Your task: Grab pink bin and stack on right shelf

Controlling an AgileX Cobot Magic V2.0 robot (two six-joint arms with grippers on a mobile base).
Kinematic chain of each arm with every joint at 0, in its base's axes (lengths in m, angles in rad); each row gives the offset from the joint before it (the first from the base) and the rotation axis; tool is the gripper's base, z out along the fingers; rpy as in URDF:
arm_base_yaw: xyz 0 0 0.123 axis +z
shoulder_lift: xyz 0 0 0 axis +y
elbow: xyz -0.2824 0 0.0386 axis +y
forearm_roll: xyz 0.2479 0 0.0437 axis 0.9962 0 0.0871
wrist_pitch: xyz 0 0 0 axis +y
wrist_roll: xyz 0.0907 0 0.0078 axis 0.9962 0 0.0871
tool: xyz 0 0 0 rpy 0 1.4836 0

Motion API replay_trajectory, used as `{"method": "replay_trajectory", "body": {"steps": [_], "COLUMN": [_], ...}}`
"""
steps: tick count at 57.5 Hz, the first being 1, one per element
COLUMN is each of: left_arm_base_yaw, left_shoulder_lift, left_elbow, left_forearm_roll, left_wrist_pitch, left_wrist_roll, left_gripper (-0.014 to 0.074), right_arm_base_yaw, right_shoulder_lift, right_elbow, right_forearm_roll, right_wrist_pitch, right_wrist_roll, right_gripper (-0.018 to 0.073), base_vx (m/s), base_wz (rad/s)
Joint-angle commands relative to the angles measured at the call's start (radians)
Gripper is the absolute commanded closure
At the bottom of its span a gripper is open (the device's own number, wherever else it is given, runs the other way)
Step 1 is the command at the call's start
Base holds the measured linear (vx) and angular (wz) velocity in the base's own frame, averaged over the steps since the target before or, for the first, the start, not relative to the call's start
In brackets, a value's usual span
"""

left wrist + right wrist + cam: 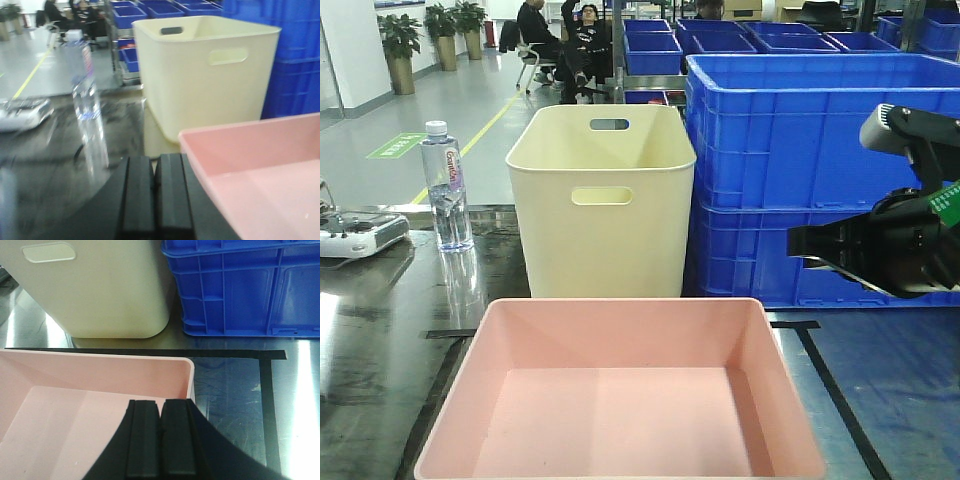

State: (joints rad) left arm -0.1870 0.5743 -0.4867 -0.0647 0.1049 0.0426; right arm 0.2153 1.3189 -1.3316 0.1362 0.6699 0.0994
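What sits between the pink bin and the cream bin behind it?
Only bare tabletop crossed by a black tape line, between the pink bin and cream bin, seen in the right wrist view.

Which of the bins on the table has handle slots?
The cream bin: tall, with slots near its rim. The pink bin before it is shallow and has none.

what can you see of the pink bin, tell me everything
The pink bin is a wide, shallow, pale-pink tub that looks like plastic, with a rolled rim, rounded corners and sloping walls. It is empty and sits upright on the dark glossy tabletop, by the black tape outline, just in front of the cream bin. Nothing holds it: the shut left hand is beside its left wall, and the shut right hand is over its right rear corner.
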Motion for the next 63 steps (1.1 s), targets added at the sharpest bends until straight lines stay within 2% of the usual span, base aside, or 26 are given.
{"method": "replay_trajectory", "body": {"steps": [1,12,19,20,23,58,61,63], "left_arm_base_yaw": [0.052,0.127,0.132,0.132,0.132,0.132,0.132,0.132], "left_shoulder_lift": [-0.136,-0.427,-0.587,-0.606,-0.599,-0.551,-0.551,-0.551], "left_elbow": [0.138,0.42,0.535,0.533,0.52,0.521,0.521,0.521], "left_forearm_roll": [0.019,0.114,0.112,0.112,0.112,0.112,0.112,0.112], "left_wrist_pitch": [-0.098,-0.091,-0.105,-0.079,-0.034,-0.03,-0.03,-0.03], "left_wrist_roll": [-0.05,-0.05,-0.051,-0.051,-0.051,-0.051,-0.051,-0.051], "left_gripper": [0.0599,0.0598,0.0598,0.0598,0.0598,0.0598,0.0598,0.0598], "right_arm_base_yaw": [-0.008,-0.008,-0.008,-0.008,-0.008,-0.008,-0.008,-0.008], "right_shoulder_lift": [-0.028,-0.028,-0.028,-0.028,-0.028,-0.028,-0.028,-0.034], "right_elbow": [-0.032,-0.032,-0.032,-0.032,-0.032,-0.032,-0.031,-0.018], "right_forearm_roll": [-0.002,-0.002,-0.002,-0.002,-0.002,-0.002,-0.026,-0.085], "right_wrist_pitch": [-0.071,-0.071,-0.064,-0.064,-0.064,-0.061,-0.067,-0.091], "right_wrist_roll": [-0.013,-0.013,-0.013,-0.013,-0.013,-0.014,-0.016,-0.028], "right_gripper": [0.0572,0.0572,0.0572,0.0572,0.0572,0.0572,0.0572,0.0572], "base_vx": [0.0,0.0,0.0,0.0,0.0,0.0,0.0,0.0], "base_wz": [0.0,0.0,0.0,0.0,0.0,0.0,0.0,0.0]}}
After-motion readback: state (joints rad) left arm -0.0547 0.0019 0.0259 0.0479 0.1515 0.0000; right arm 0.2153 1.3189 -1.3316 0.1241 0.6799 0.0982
